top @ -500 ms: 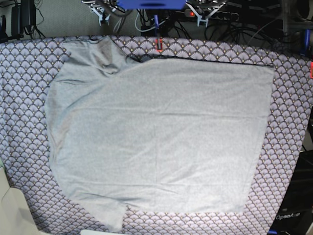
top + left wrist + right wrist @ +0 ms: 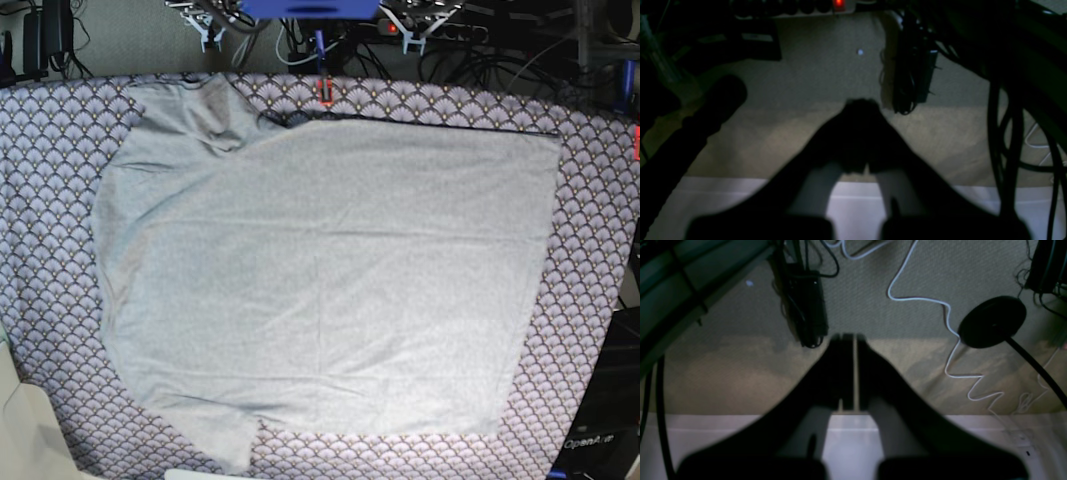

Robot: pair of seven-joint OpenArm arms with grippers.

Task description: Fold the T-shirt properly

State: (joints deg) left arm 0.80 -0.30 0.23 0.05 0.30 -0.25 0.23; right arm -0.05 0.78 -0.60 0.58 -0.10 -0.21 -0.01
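On the cloth [image 2: 60, 200], the soft, light shirt [image 2: 320, 280] is best pinched at its edges, while both claws [image 2: 862, 106] [image 2: 848, 340] are clenched on nothing.

Beige carpet [image 2: 913, 270] covers the dim floor, strewn with a white cable [image 2: 950, 330] and black cords [image 2: 1007, 133] (a red light [image 2: 838, 3] glows); purple tablecloth [image 2: 60, 160] above.
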